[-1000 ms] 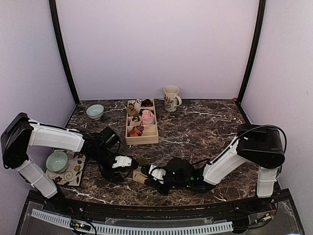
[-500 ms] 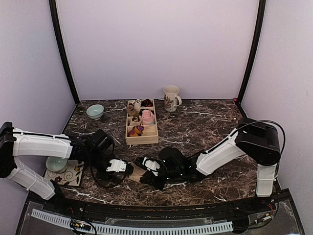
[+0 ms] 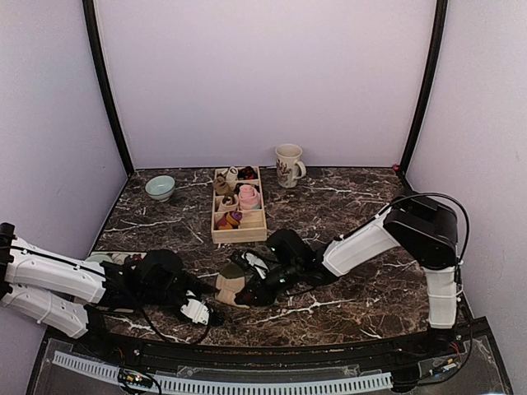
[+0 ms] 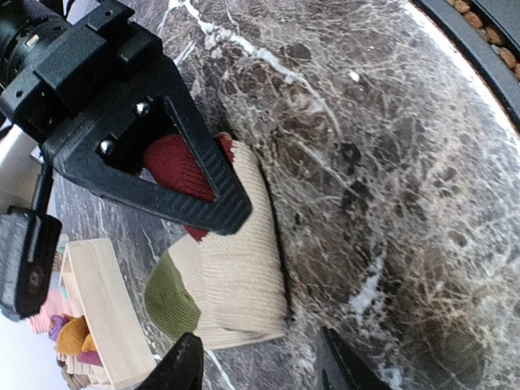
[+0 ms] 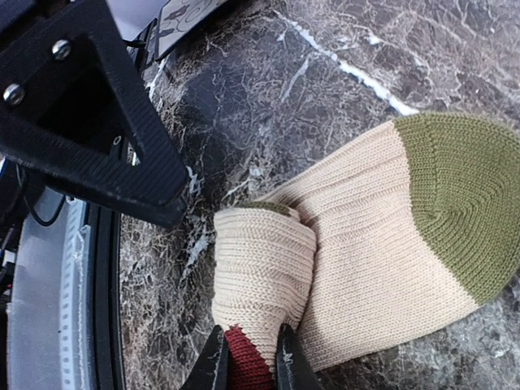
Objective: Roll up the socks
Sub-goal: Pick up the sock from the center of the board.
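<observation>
Beige sock (image 5: 382, 236) with an olive toe lay on the marble bench (image 3: 354, 206), near the wooden box (image 3: 240, 234). Right jaws were clamped on its rolled-up end, right at the red patch. Left jaws sat apart just beside it, holding nothing.

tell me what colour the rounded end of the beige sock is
The rounded end of the beige sock is olive green, clearest in the right wrist view.

Beige sock (image 3: 227, 288) on marble table (image 3: 354, 210), right hand (image 3: 247, 288) at it, left hand (image 3: 198, 312) nearby, wooden box (image 3: 239, 236) behind.
</observation>
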{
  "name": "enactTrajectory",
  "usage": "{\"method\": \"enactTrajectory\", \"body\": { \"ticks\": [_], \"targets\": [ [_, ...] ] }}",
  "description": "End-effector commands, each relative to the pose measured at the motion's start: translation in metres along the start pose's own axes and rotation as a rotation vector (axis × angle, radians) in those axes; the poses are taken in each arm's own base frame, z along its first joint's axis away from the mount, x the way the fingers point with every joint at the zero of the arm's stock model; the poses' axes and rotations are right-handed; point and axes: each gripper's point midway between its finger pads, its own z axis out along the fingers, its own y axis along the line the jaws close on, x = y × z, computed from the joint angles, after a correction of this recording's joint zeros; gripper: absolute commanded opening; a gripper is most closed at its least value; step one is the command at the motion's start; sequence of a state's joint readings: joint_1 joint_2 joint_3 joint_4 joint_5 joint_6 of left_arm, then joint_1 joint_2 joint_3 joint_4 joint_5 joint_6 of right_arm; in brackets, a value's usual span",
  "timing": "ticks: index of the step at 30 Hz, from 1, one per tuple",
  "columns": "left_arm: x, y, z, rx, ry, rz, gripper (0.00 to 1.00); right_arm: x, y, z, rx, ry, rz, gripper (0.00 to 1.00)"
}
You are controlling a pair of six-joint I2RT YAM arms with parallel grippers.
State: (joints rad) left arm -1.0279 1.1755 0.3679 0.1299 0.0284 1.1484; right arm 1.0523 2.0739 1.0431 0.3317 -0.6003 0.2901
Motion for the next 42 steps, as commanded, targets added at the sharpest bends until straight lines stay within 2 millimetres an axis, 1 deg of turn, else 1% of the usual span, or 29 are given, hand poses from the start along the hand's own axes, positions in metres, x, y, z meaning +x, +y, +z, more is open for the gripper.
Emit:
{"method": "enactTrajectory", "body": {
  "ticks": [1,4,6,9,13,18,21,23,25,26,27,28,29,30,31,32,33,34,36,38,40,41,42],
  "targets": [
    [-0.007,0.022,0.006,-0.110,0.002,0.064,0.49,0.089,-0.028,0.002,0.074,0.271,0.296,0.03],
    [-0.010,0.017,0.011,-0.092,-0.005,0.076,0.50,0.085,-0.031,0.003,0.086,0.258,0.350,0.03],
    [-0.007,0.011,0.016,-0.076,0.009,0.080,0.50,0.081,-0.031,0.005,0.082,0.241,0.388,0.04],
    [-0.003,0.008,0.023,-0.066,0.031,0.085,0.50,0.077,-0.027,0.006,0.054,0.219,0.436,0.04],
    [-0.003,0.018,0.033,-0.094,0.048,0.097,0.50,0.077,-0.023,0.009,0.025,0.227,0.464,0.04],
    [-0.003,0.026,0.040,-0.135,0.059,0.135,0.50,0.078,-0.018,0.014,-0.023,0.242,0.499,0.04],
    [-0.004,0.028,0.041,-0.131,0.058,0.131,0.50,0.079,-0.018,0.014,-0.034,0.247,0.523,0.04],
    [-0.004,0.025,0.042,-0.123,0.053,0.144,0.49,0.079,-0.018,0.014,-0.043,0.246,0.540,0.05],
    [-0.005,0.024,0.044,-0.120,0.050,0.159,0.46,0.078,-0.019,0.014,-0.046,0.244,0.556,0.05],
    [-0.005,0.024,0.045,-0.118,0.050,0.163,0.41,0.077,-0.021,0.013,-0.041,0.237,0.563,0.05],
    [-0.006,0.024,0.045,-0.117,0.048,0.165,0.33,0.076,-0.024,0.012,-0.033,0.226,0.568,0.06],
    [-0.006,0.024,0.045,-0.111,0.048,0.161,0.23,0.075,-0.026,0.011,-0.022,0.215,0.570,0.08],
    [-0.006,0.023,0.046,-0.102,0.049,0.149,0.09,0.071,-0.028,0.009,-0.011,0.198,0.566,0.10],
    [-0.007,0.024,0.046,-0.100,0.048,0.141,0.01,0.067,-0.029,0.007,0.000,0.178,0.553,0.15],
    [-0.006,0.025,0.045,-0.099,0.051,0.117,0.00,0.064,-0.031,0.005,0.018,0.161,0.538,0.24],
    [-0.006,0.024,0.045,-0.091,0.053,0.101,0.00,0.059,-0.032,0.002,0.037,0.143,0.510,0.41],
    [-0.007,0.023,0.045,-0.076,0.048,0.081,0.00,0.055,-0.033,-0.001,0.057,0.126,0.481,0.88],
    [-0.008,0.021,0.044,-0.061,0.046,0.057,0.00,0.051,-0.034,-0.005,0.085,0.106,0.447,0.98],
    [-0.009,0.018,0.042,-0.023,0.041,0.008,0.00,0.041,-0.034,-0.017,0.128,0.061,0.375,0.99],
    [-0.009,0.016,0.041,0.008,0.044,-0.035,0.00,0.032,-0.040,-0.033,0.215,0.012,0.329,0.99],
    [-0.006,0.013,0.040,0.039,0.050,-0.080,0.00,0.033,-0.052,-0.049,0.327,-0.022,0.310,0.99],
    [-0.004,0.013,0.039,0.054,0.051,-0.103,0.00,0.037,-0.060,-0.057,0.389,-0.030,0.302,0.99],
    [-0.003,0.012,0.038,0.072,0.050,-0.121,0.00,0.039,-0.063,-0.063,0.422,-0.034,0.292,0.99]
  ]
}}
